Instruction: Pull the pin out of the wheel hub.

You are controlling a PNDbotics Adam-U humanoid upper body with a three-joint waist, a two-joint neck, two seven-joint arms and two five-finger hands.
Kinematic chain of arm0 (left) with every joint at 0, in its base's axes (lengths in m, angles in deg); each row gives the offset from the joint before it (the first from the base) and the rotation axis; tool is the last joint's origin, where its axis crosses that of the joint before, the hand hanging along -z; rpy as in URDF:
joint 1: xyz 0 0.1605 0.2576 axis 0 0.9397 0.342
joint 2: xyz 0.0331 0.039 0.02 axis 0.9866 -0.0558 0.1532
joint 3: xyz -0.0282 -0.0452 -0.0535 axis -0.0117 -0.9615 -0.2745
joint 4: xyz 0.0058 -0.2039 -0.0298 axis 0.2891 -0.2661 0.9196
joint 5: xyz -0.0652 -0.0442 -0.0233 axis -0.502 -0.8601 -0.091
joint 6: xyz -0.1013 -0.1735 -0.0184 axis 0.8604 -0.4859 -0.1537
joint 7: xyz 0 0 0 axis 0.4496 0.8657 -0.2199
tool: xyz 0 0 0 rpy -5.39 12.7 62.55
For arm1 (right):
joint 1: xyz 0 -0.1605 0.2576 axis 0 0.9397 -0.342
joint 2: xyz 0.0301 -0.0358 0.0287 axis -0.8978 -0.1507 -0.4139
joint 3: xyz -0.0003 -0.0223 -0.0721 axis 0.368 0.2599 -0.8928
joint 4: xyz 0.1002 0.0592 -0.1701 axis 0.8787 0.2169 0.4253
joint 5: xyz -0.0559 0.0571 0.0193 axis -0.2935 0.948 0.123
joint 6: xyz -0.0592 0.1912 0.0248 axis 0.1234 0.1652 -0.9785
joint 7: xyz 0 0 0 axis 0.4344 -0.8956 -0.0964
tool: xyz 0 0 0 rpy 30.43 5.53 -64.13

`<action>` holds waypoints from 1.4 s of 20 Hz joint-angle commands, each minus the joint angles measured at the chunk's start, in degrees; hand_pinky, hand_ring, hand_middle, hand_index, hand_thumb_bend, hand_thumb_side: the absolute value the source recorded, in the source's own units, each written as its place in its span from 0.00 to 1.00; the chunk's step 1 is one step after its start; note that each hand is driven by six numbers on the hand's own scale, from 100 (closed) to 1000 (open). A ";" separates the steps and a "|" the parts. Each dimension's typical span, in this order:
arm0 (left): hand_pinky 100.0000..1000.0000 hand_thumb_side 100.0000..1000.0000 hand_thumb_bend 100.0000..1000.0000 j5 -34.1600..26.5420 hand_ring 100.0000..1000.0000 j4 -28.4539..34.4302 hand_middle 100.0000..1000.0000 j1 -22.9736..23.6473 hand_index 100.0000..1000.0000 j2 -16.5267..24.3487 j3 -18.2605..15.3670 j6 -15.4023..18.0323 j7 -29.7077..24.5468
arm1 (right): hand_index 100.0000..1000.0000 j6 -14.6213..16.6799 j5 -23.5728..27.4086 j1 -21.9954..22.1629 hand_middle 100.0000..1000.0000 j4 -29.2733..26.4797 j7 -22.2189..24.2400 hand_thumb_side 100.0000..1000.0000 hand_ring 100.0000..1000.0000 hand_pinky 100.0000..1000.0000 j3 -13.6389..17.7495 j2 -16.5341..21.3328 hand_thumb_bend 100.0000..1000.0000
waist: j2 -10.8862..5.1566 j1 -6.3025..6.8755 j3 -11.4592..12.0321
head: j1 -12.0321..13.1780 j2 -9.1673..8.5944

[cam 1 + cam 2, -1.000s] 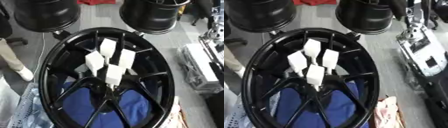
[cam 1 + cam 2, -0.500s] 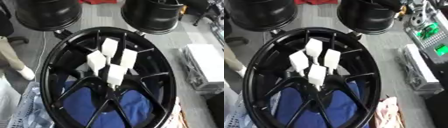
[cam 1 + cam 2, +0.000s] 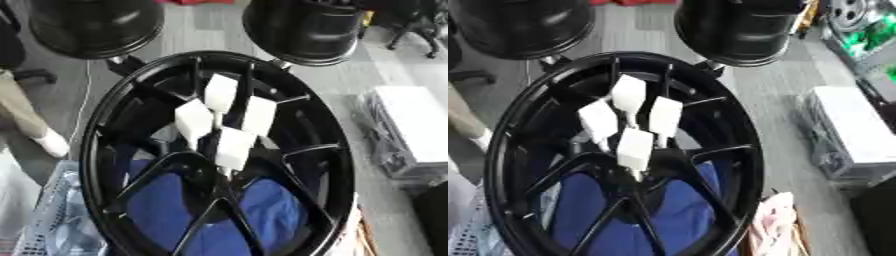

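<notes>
Currently I see neither hand. Black hub point(image 3: 219, 150) lies flat over blue cloth point(image 3: 262, 210); four white pins point(image 3: 234, 145) stand clustered at centre.

One black wheel hub point(image 3: 328, 150) carries four white pins point(image 3: 234, 145), with two black drums point(image 3: 302, 25) behind.

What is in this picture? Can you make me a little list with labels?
Main thing: a big black wheel with spokes
In its middle: four white blocks on thin stems, close together
Behind the spokes: something blue
Above the wheel: two black drums
Right side: a white box on the grey floor
Robot hands: none showing
</notes>
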 commanded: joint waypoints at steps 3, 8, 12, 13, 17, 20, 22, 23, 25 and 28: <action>0.91 0.67 0.00 0.22 0.70 1.15 0.66 -0.98 0.73 1.90 0.25 0.14 -0.42 | 0.78 2.43 -0.84 -2.86 0.68 -0.40 7.70 0.19 0.76 0.83 -1.72 5.14 0.00 | 0.05 0.21 -0.18 | -0.11 0.33; 0.91 0.67 0.00 0.28 0.70 1.15 0.66 -1.54 0.73 2.09 0.50 0.21 -0.70 | 0.79 4.55 -0.93 -4.48 0.70 -0.40 11.56 0.17 0.78 0.84 -3.97 6.41 0.00 | 1.09 0.10 -0.33 | -0.02 0.26; 0.91 0.67 0.00 0.38 0.70 1.15 0.66 -2.08 0.73 2.46 0.62 0.38 -0.89 | 0.80 6.46 -1.37 -5.54 0.72 -0.40 14.21 0.18 0.80 0.86 -5.40 7.33 0.00 | 1.91 -0.01 -0.51 | 0.45 -0.53; 0.91 0.67 0.00 0.41 0.70 1.15 0.66 -2.16 0.73 2.55 0.64 0.42 -0.92 | 0.80 6.94 -1.42 -5.72 0.72 -0.40 14.65 0.18 0.80 0.86 -5.68 7.57 0.00 | 2.09 -0.04 -0.58 | 0.57 -0.77; 0.91 0.68 0.00 0.52 0.71 1.15 0.66 -2.39 0.73 2.79 0.71 0.51 -1.04 | 0.82 9.05 -1.28 -5.81 0.74 -0.40 16.11 0.20 0.81 0.87 -6.77 8.83 0.02 | 2.89 -0.23 -0.96 | 0.82 -1.61; 0.91 0.68 0.00 0.64 0.71 1.15 0.66 -2.60 0.73 2.96 0.77 0.52 -1.12 | 0.82 10.75 -1.45 -5.42 0.74 -0.40 16.95 0.21 0.82 0.88 -7.42 9.65 0.06 | 3.55 -0.36 -1.10 | 0.99 -2.24; 0.91 0.68 0.00 0.68 0.71 1.15 0.66 -2.78 0.73 3.00 0.79 0.57 -1.14 | 0.83 11.70 -1.42 -5.25 0.75 -0.40 17.43 0.22 0.82 0.88 -7.81 9.94 0.07 | 3.87 -0.40 -1.13 | 1.02 -2.57; 0.91 0.68 0.00 0.68 0.71 1.15 0.66 -2.85 0.73 3.00 0.82 0.57 -1.16 | 0.83 12.04 -1.34 -5.20 0.75 -0.40 17.64 0.24 0.83 0.88 -8.02 10.03 0.09 | 4.00 -0.42 -1.14 | 1.03 -2.69; 0.91 0.68 0.00 0.69 0.71 1.15 0.66 -2.96 0.73 3.01 0.93 0.55 -1.27 | 0.84 12.49 -1.14 -5.09 0.75 -0.40 18.21 0.25 0.83 0.88 -8.58 10.16 0.12 | 4.22 -0.43 -1.13 | 0.96 -2.69; 0.91 0.68 0.00 0.66 0.71 1.15 0.67 -3.11 0.73 3.02 0.99 0.54 -1.35 | 0.86 13.61 -0.46 -4.83 0.77 -0.40 18.81 0.28 0.83 0.88 -9.53 10.35 0.15 | 4.32 -0.45 -1.14 | 0.92 -2.43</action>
